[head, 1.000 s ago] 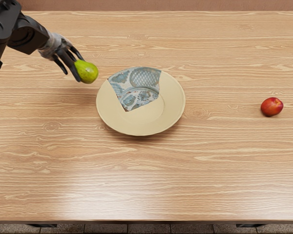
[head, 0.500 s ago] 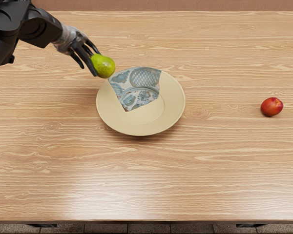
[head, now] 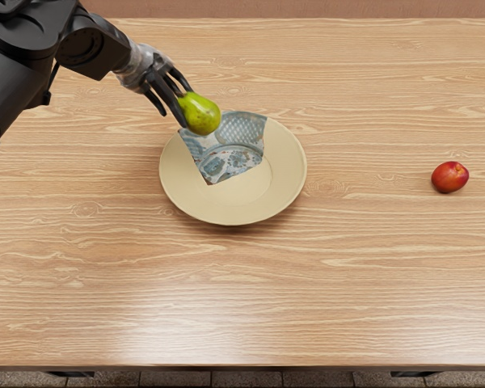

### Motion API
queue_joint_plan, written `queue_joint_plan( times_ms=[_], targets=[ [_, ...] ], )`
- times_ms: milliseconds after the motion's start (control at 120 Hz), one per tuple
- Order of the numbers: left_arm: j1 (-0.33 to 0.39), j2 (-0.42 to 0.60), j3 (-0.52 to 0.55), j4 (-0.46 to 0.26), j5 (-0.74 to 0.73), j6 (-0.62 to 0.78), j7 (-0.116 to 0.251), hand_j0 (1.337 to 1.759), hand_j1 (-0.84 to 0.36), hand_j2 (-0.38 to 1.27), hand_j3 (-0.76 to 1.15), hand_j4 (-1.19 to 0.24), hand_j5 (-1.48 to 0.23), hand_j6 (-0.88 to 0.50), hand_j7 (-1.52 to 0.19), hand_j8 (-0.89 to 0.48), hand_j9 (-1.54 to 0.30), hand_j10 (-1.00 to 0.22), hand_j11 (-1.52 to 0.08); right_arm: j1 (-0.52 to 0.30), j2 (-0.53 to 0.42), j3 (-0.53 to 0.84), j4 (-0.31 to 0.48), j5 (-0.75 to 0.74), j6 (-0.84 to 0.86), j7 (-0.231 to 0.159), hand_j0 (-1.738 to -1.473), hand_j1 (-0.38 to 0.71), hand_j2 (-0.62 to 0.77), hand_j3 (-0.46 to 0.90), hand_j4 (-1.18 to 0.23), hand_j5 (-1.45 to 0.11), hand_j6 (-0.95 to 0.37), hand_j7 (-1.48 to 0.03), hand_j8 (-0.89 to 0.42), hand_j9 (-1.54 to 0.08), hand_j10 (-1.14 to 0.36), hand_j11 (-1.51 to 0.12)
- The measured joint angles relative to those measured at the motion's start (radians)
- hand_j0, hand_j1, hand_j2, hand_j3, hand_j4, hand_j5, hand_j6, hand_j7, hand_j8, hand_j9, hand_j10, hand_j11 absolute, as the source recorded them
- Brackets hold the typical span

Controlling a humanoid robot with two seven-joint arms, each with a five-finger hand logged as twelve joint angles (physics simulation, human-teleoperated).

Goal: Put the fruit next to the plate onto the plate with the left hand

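Fingers (head: 171,90) of the left hand (head: 153,73) grip the pear (head: 200,113) above the rim of the plate (head: 287,182), so next I should centre, lower and let go.

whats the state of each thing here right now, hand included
left hand, shut on the pear, raised above the table
pear, gripped, over the upper-left rim of the plate, not yet set down
plate, flat on the table, no fruit resting on it
red fruit, lying on the table far right, untouched
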Motion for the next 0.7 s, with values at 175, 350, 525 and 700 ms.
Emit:
queue_joint_plan(
  times_ms=[175, 350, 525, 700],
  targets=[
    [-0.003, 0.000, -0.035, 0.000, 0.000, 0.000, 0.020, 1.655, -0.32, 0.61, 0.00, -0.68, -1.15, -0.62, -1.15, -0.86, -1.16, -0.86, -1.16, 0.002, 0.000, 0.001, 0.000, 0.000, 0.001, 0.000, -1.658, -0.35, 0.00, 0.00, 0.00, 0.00, 0.00, 0.00, 0.00, 0.00, 0.00, 0.00],
    [-0.009, 0.000, -0.054, 0.000, -0.001, 0.000, 0.025, 1.655, -0.30, 0.56, 0.00, -0.70, -1.15, -0.64, -1.15, -0.86, -1.16, -0.86, -1.16, 0.003, 0.000, 0.001, 0.000, 0.000, 0.002, 0.000, -1.658, -0.35, 0.00, 0.00, 0.00, 0.00, 0.00, 0.00, 0.00, 0.00, 0.00, 0.00],
    [-0.015, 0.000, -0.073, 0.000, -0.001, 0.000, 0.026, 1.655, -0.31, 0.58, 0.00, -0.70, -1.15, -0.63, -1.15, -0.86, -1.15, -0.86, -1.16, 0.003, 0.000, 0.001, 0.000, 0.000, 0.002, 0.000, -1.658, -0.35, 0.00, 0.00, 0.00, 0.00, 0.00, 0.00, 0.00, 0.00, 0.00, 0.00],
    [-0.011, 0.000, -0.078, -0.023, -0.033, 0.000, 0.027, 1.654, -0.28, 0.52, 0.00, -0.72, -1.16, -0.65, -1.15, -0.86, -1.16, -0.86, -1.16, 0.003, 0.000, 0.000, 0.000, 0.000, 0.002, 0.000, -1.658, -0.35, 0.00, 0.00, 0.00, 0.00, 0.00, 0.00, 0.00, 0.00, 0.00, 0.00]
  ],
)
